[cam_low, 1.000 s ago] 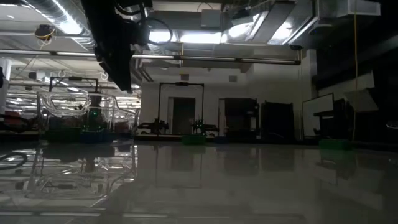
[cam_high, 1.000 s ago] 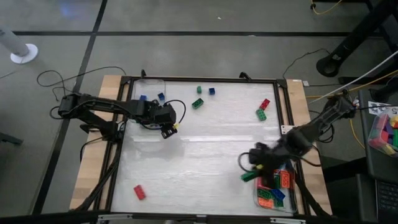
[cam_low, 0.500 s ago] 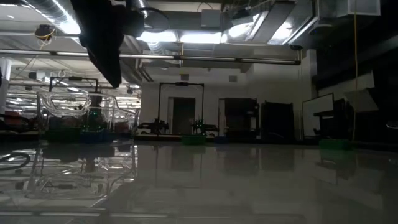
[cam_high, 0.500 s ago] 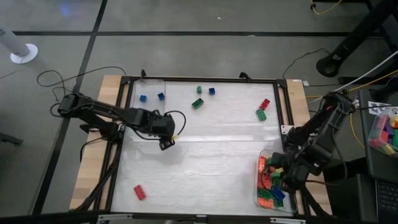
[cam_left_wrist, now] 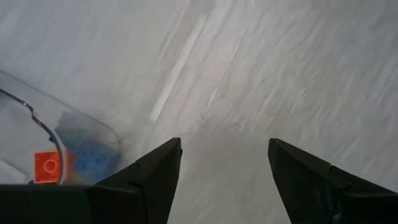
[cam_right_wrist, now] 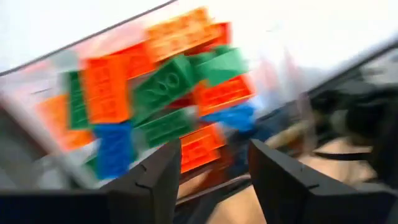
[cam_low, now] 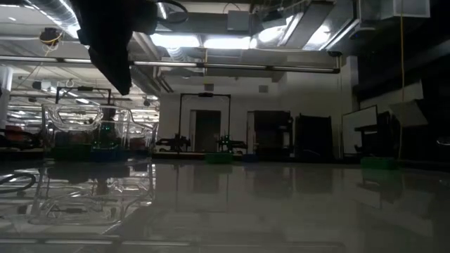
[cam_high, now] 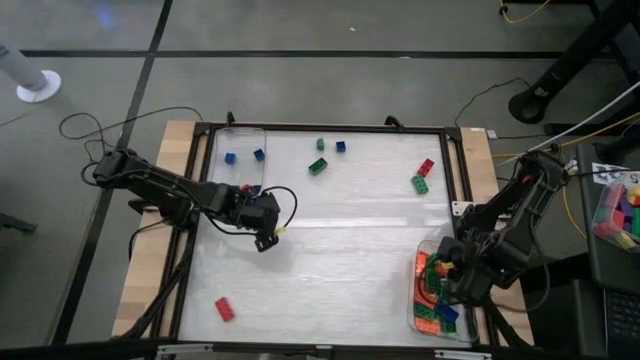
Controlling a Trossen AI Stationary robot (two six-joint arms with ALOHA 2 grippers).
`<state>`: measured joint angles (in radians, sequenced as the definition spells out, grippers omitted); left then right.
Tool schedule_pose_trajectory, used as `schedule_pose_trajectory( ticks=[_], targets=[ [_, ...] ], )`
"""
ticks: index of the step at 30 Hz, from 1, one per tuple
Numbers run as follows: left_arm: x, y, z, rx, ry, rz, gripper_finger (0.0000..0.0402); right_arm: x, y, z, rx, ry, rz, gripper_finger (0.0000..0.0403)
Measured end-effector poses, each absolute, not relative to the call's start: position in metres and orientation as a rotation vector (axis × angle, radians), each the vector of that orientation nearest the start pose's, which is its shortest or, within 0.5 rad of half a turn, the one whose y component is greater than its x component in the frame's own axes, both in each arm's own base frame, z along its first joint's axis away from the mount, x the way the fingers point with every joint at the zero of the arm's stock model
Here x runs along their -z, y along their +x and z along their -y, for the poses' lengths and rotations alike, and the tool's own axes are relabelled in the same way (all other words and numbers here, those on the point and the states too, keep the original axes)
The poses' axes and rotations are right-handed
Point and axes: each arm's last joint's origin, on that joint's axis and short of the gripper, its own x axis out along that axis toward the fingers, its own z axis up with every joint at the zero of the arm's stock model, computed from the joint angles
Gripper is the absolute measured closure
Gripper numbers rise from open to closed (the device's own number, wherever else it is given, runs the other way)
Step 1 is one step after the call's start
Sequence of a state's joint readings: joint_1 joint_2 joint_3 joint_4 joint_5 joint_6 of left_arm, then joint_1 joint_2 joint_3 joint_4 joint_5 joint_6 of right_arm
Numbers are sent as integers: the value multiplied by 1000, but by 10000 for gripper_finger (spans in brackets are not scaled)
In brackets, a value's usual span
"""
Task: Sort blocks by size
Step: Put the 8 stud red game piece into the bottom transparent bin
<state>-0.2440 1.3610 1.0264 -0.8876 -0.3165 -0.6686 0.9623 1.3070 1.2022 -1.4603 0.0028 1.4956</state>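
1. The tabletop [cam_high: 330, 240] is white, with a black frame around it, and cables lie on the floor at its left side.
2. A clear tray [cam_high: 240, 140] stands at the far left corner of the tabletop and holds small blue blocks [cam_high: 230, 157] and a red one.
3. A second clear tray [cam_high: 418, 318] stands at the near right corner and is full of long blocks [cam_right_wrist: 155, 87] in orange, green, blue and red, piled on each other.
4. Loose on the tabletop are six blocks: a small green one [cam_high: 320, 144], a small blue one [cam_high: 340, 146] and a longer green one [cam_high: 317, 166] at the far middle; a red one [cam_high: 426, 167] and a green one [cam_high: 420, 184] touching each other at the far right; and one red block [cam_high: 224, 308] alone at the near left.
5. The left gripper [cam_high: 264, 221] is above bare tabletop, just beside the far left tray; its fingers [cam_left_wrist: 155, 177] are spread and hold nothing.
6. The right gripper [cam_high: 447, 285] is over the full tray; its fingers [cam_right_wrist: 152, 180] are apart, with nothing between them.
7. A box of coloured blocks [cam_high: 618, 210] stands off the tabletop at the right.
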Motion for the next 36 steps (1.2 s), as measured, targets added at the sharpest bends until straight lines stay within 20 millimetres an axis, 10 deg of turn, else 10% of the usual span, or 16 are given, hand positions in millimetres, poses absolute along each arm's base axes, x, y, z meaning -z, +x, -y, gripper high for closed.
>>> schedule_pose_trajectory(
  ticks=[21, 36],
  targets=[
    [-250, 245, 50, -498, -194, -1030, 172, -218, 123, -175, 247, -147, -1680, 178],
    [-260, 252, 75, -247, -377, -1028, 172, -214, 121, -172, 249, -171, -1693, 178]
  ],
)
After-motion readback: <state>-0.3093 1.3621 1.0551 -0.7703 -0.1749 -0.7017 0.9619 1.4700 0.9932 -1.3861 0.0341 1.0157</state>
